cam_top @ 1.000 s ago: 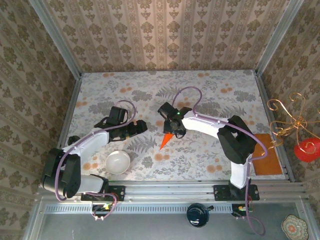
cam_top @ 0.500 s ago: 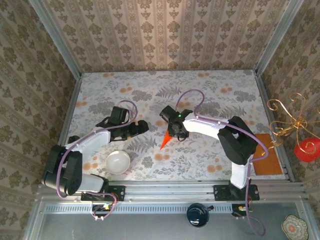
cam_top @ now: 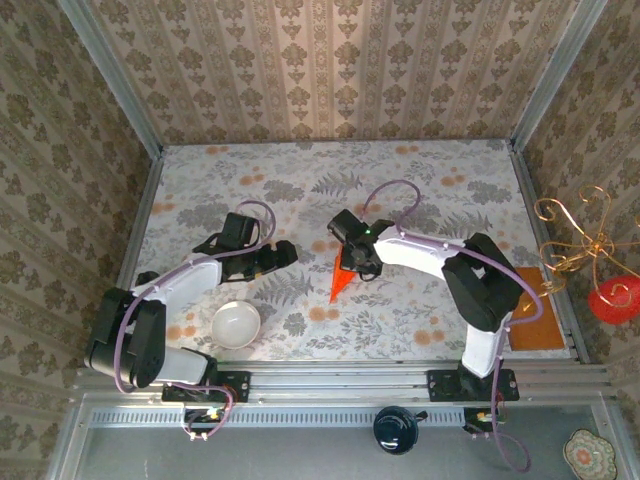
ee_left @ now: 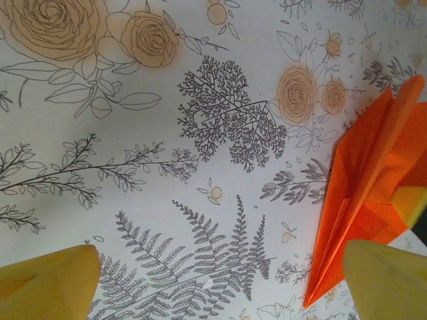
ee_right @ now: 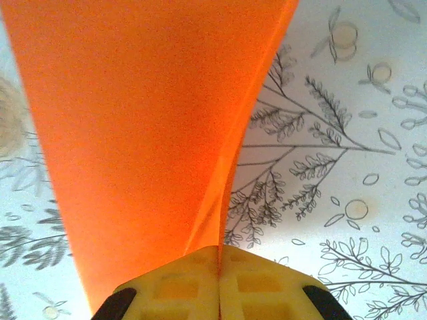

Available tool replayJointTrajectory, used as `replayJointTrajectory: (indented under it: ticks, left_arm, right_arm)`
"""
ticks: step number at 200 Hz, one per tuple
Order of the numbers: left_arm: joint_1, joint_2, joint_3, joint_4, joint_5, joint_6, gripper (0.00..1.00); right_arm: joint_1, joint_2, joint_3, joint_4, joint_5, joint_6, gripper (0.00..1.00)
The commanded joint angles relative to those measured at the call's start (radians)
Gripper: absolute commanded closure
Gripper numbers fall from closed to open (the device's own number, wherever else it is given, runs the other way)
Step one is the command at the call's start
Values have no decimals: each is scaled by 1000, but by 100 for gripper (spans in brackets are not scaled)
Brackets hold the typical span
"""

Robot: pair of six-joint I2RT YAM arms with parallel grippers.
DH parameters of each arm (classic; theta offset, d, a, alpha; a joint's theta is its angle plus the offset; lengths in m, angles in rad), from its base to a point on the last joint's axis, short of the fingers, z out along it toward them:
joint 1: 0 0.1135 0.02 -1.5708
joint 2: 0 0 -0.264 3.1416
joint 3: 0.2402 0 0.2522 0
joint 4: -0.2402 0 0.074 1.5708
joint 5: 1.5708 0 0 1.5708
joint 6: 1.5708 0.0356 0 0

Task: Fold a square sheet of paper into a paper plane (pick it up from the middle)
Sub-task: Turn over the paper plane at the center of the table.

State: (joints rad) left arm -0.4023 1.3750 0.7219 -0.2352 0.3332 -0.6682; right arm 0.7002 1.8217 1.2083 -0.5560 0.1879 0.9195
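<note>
Over the table point(cam_top: 450, 200), right gripper point(cam_top: 350, 268) pinches the paper plane point(cam_top: 340, 286).

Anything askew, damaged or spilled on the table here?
Nothing serious. The paper plane, pinched by the shut right gripper, has its folded layers fanning apart a little in the left wrist view. The white bowl sits upright, nothing spilled.

Paper plane point(ee_left: 363, 200) is held apart from wide-spread claw point(ee_left: 217, 283).
</note>
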Motion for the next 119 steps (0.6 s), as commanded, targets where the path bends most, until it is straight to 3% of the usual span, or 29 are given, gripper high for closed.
replayJointTrajectory:
  ticks: [1,57,87,119]
  left_arm:
    - [39,-33,-14,4,-15,-23,6]
    - [95,-91,-63,74,23,-80,6]
    - [93,-75,-61,99,53,-99,7]
    - [87,-73,-62,108,51,-116,10]
  right_arm:
    - [-10,-77,5,61,12,-77,91]
    - [-29,-135,5,280,-270,-252,92]
    - [-53,-123,-69,474,-478,-211,92]
    - [-97,-76,-175,665,-607,-123,92]
